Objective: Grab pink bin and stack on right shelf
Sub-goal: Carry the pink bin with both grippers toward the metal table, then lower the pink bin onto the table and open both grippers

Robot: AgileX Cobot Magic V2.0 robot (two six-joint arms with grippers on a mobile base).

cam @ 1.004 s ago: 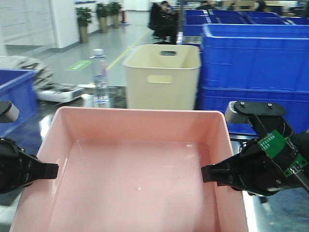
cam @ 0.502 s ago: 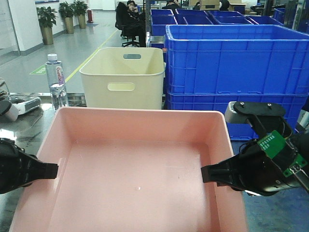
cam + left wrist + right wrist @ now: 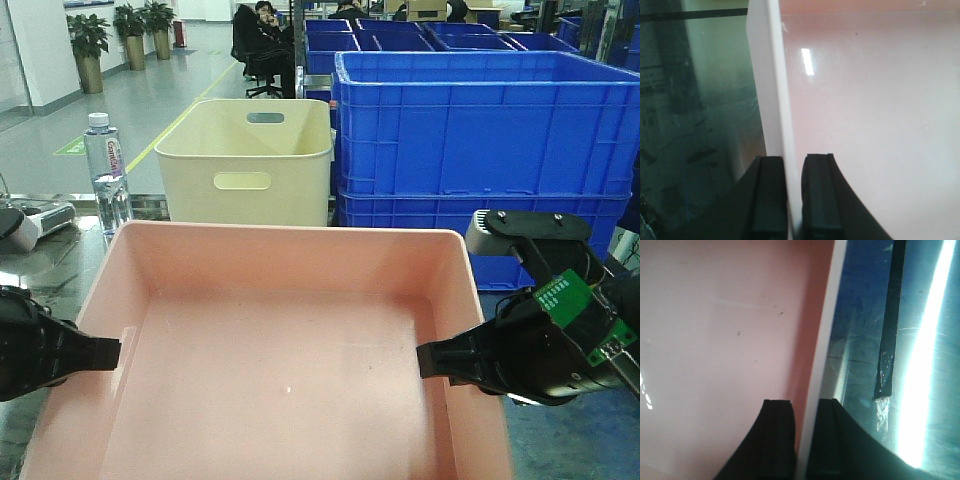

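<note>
Now the left gripper [image 3: 792, 161] and the right gripper [image 3: 802, 402] clamp opposite side walls of the pink bin [image 3: 280, 340], jaws closed.

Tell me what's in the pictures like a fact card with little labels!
held thing: pink bin
left gripper: fingers shut on the bin's left wall
right gripper: fingers shut on its right wall
behind the bin: cream bin, blue crates, water bottle
beside the bin's walls: dark shiny shelf with black tape
</note>
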